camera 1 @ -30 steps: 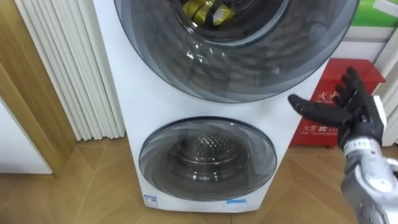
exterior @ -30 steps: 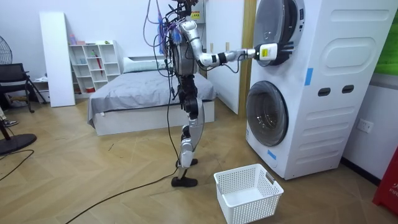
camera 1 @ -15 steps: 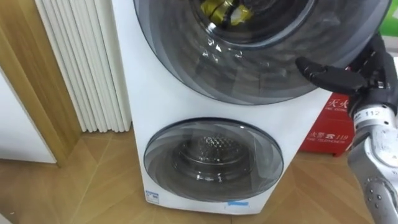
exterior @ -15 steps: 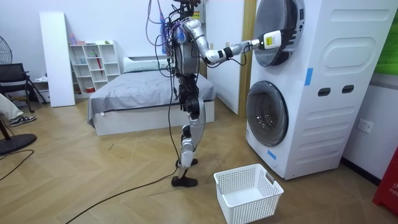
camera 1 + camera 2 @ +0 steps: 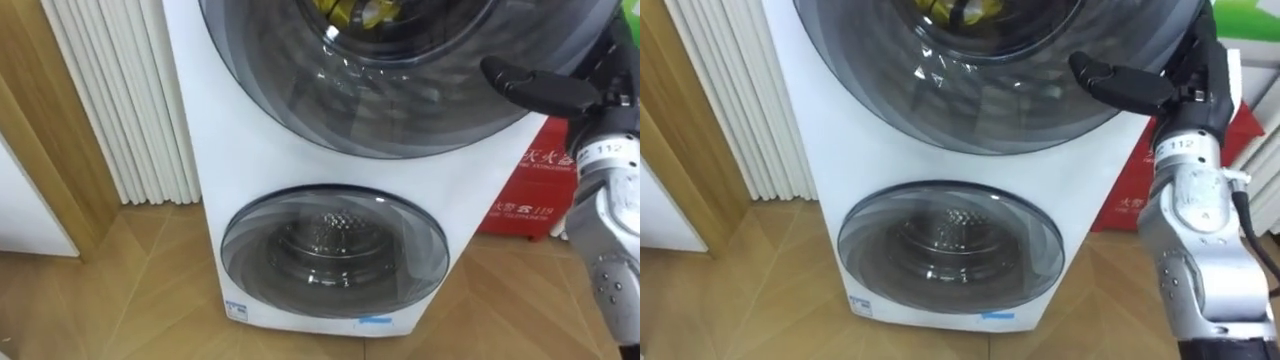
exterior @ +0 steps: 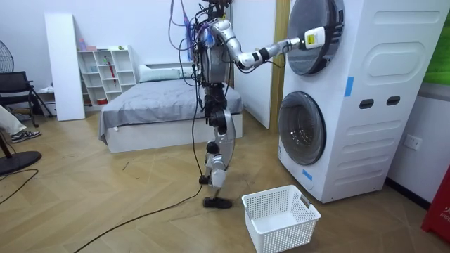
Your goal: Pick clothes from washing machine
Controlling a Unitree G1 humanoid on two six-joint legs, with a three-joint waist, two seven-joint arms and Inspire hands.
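A tall white washing machine [image 5: 215, 160] has two round glass doors, one above the other. Behind the upper door [image 5: 400, 100] lie yellow clothes [image 5: 355, 12], also seen as yellow clothes [image 5: 955, 10] in the right eye view. The upper door is ajar. My right hand [image 5: 1185, 75] is raised at that door's right rim, open, with its thumb pointing left across the glass. In the room view I stand in front of the machine with the right hand [image 6: 314, 36] stretched out to the upper door. The lower door [image 5: 333, 255] is closed over a bare metal drum.
A white laundry basket [image 6: 281, 218] stands on the wood floor before the machine, beside my feet. A red box [image 5: 525, 185] sits right of the machine, white ribbed panels [image 5: 110, 100] to its left. A bed [image 6: 162, 105] and a shelf are behind me.
My right hand has risen from beside the machine to the upper door's right rim. I have stepped a little closer, and the eye view has shifted.
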